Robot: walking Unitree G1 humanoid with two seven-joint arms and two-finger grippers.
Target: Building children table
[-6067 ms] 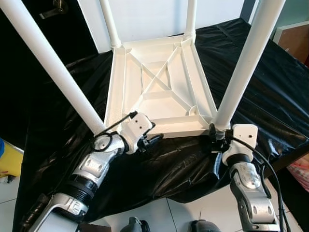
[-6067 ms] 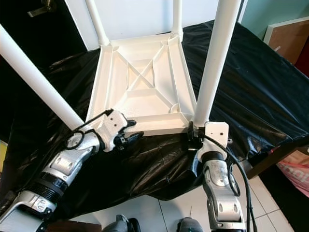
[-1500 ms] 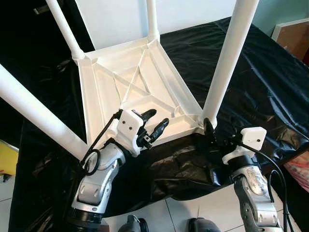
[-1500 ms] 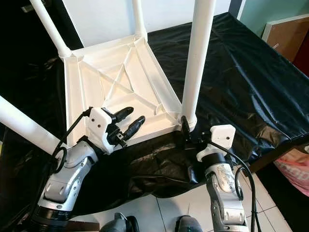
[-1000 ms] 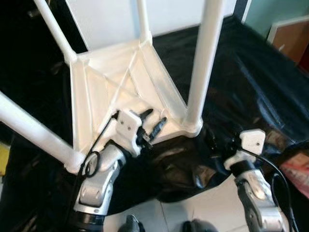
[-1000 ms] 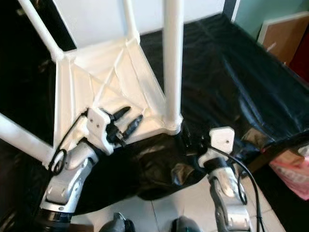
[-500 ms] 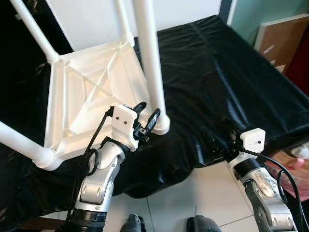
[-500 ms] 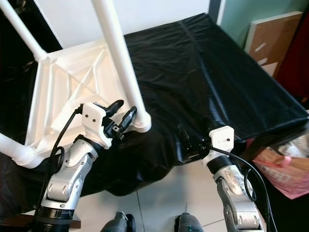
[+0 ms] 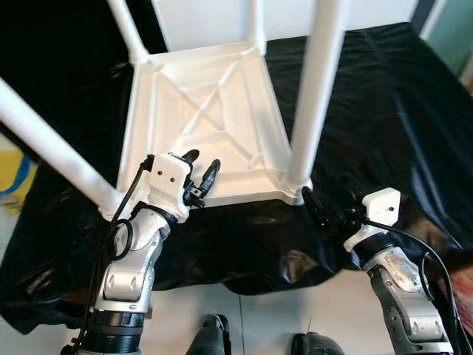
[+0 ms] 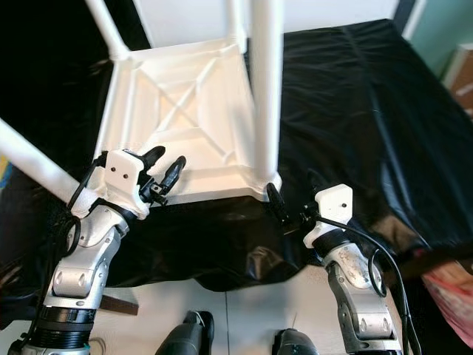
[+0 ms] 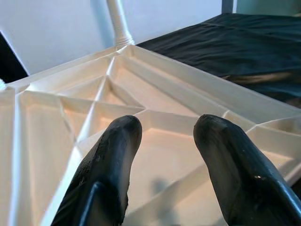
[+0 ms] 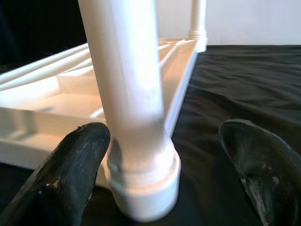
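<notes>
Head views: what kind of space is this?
Probably an indoor room used as an assembly or test spot. A white children's table lies upside down, legs up, on a black sheet draped over a raised surface, with pale tiled floor below and a white wall behind.

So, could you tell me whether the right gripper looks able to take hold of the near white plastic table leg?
Probably yes: the right gripper sits open beside the white plastic table leg, nothing between them.

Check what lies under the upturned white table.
The white table lies legs-up on a black plastic sheet that spreads past it on all sides but the far one and hangs over the near edge. Whatever surface the sheet drapes is hidden, as is the tabletop's face.
</notes>
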